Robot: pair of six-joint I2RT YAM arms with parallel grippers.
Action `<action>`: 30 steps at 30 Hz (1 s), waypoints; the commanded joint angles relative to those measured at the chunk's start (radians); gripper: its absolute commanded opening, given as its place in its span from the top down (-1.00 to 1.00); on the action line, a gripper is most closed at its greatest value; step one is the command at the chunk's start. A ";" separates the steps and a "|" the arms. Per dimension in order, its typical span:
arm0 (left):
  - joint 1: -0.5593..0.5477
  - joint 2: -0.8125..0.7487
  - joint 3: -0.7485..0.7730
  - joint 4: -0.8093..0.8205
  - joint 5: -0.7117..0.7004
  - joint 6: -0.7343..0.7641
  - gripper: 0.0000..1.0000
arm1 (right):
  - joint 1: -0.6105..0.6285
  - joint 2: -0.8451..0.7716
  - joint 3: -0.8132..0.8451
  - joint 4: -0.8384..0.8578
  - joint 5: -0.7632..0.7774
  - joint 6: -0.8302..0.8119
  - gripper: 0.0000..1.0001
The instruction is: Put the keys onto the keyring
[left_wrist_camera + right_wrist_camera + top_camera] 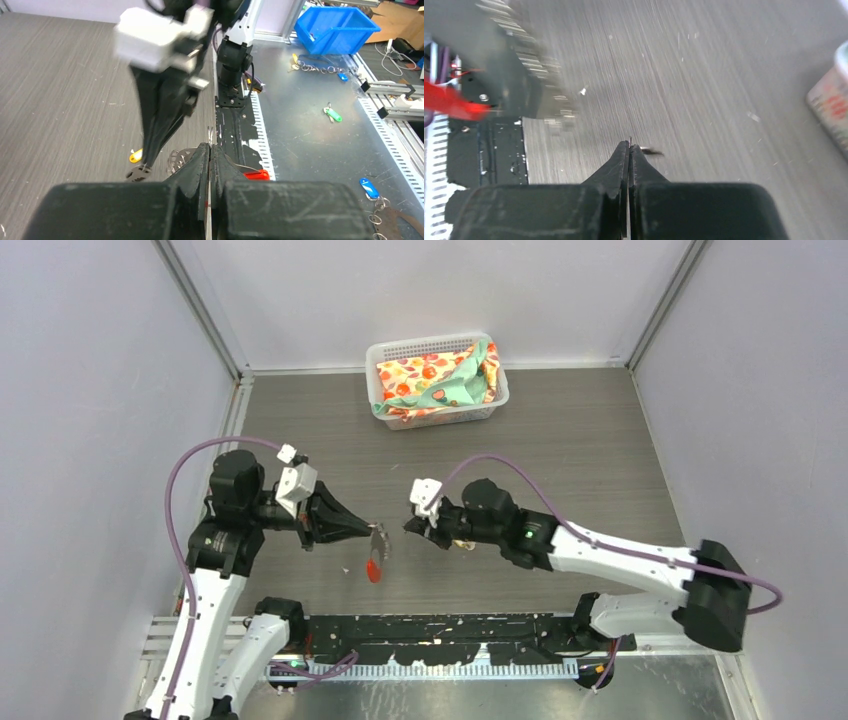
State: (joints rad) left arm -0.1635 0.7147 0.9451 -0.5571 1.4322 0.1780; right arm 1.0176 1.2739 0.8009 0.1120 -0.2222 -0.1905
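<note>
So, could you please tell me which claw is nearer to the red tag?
Left. The left claw grips the keyring at the end away from its red tag; the right claw sits farther off, to the tag's right.

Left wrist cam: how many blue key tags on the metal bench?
2. The far blue tag lies beyond the green tag, toward the blue bin; the near blue tag lies at lower right beside loose rings. The left end effector may hide more.

Your top view: high above near edge, looking down over whole table (580, 450). Your wrist views: low, close behind own jaws, facing each other, sharing table middle.
</note>
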 commanded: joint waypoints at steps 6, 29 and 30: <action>-0.001 -0.046 -0.009 0.104 0.090 -0.083 0.99 | 0.144 -0.276 0.102 -0.246 0.082 -0.316 0.98; -0.008 -0.080 0.019 0.095 0.177 0.003 0.99 | 0.288 -0.157 0.399 -0.308 -0.062 -0.560 0.98; -0.008 -0.084 0.020 0.095 0.180 0.011 0.99 | 0.290 -0.155 0.403 -0.313 -0.065 -0.562 0.98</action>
State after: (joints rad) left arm -0.1684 0.6579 0.9333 -0.4969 1.5379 0.1497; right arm 1.2938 1.1133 1.1461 -0.2157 -0.2687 -0.7063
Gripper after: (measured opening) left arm 0.010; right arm 0.020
